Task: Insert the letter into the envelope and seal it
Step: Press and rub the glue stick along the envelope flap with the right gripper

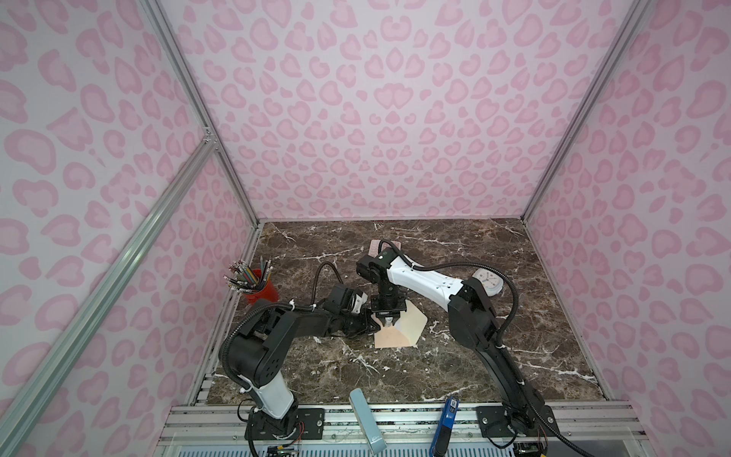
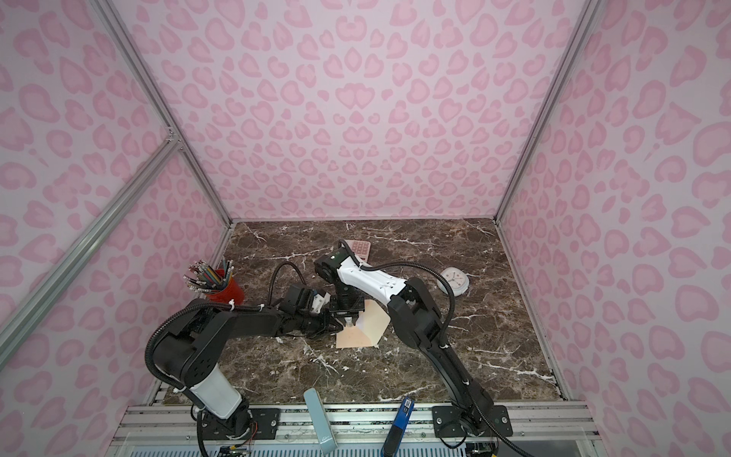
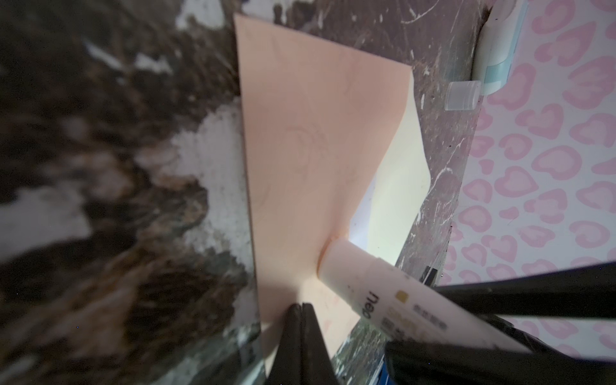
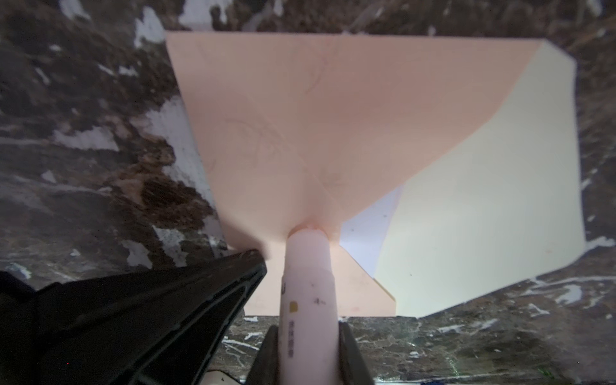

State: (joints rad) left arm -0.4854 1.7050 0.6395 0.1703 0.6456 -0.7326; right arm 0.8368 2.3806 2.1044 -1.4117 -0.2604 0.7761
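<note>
Envelope, long axis near-to-far, open cream flap toward right side.

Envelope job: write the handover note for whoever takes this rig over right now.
Left gripper: shut, tips resting on the envelope by its edge.
Right gripper: shut on the glue stick, whose tip touches the envelope beside the mouth.
Letter: inside the envelope, only a white sliver showing at the mouth.
Flap: open, lying on the table, cream side up.
Done: letter inserted.
Left: finish gluing, fold the flap over, press it shut.
</note>
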